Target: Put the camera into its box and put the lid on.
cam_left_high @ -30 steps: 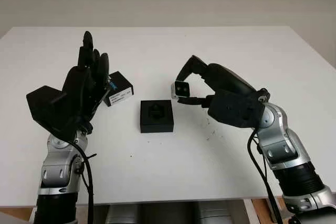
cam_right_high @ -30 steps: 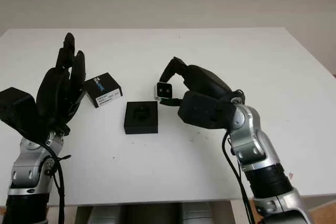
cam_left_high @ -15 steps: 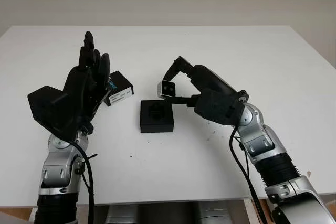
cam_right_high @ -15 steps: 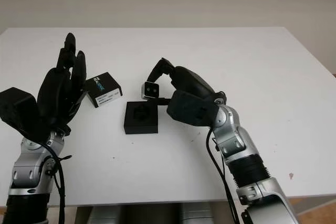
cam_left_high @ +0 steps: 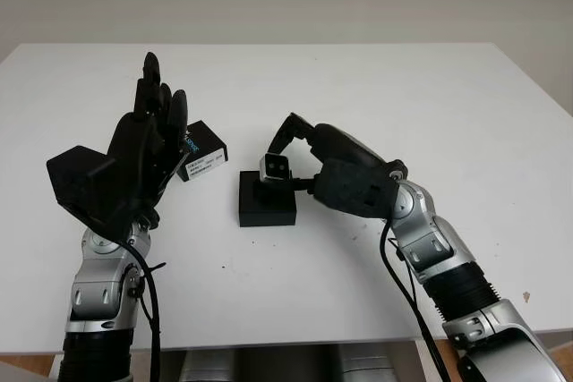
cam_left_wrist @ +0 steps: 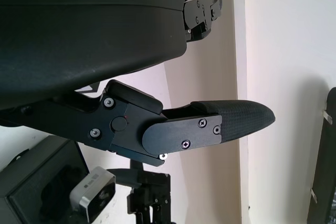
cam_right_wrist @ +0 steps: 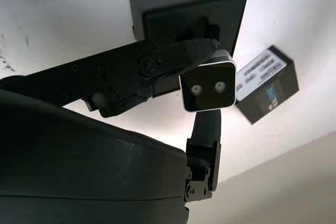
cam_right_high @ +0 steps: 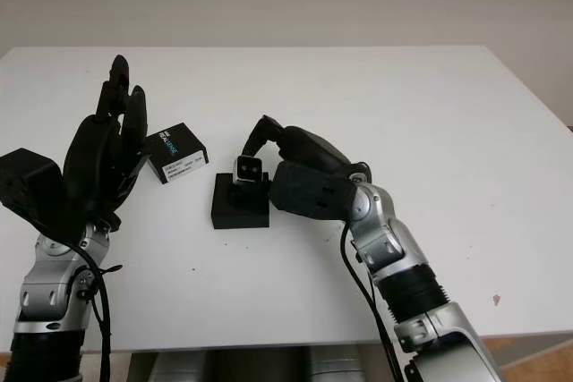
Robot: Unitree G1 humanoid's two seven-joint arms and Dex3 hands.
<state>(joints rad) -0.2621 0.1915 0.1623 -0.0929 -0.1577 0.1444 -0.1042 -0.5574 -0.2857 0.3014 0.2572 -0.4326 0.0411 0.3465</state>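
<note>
**Camera held over its open box**

While the left robot hand (cam_left_high: 148,145) stands raised and open at the left side of the table (cam_left_high: 448,96), holding nothing, the right robot hand (cam_left_high: 300,163) has its fingers closed on the small silver-framed camera (cam_left_high: 274,167). From where I stand, the camera sits right above the back edge of the black box (cam_left_high: 267,201), its dark face with two lenses turned toward the robot; I cannot tell whether it touches the box. One black finger arches over the top of the camera and another comes in from the side, as the right wrist view shows (cam_right_wrist: 207,87). The box lies open near the middle of the table, its moulded recess facing up. The lid (cam_left_high: 204,152), black with a white label, lies apart on the table, behind and to the left of the box, just beside the raised left robot hand.
</note>
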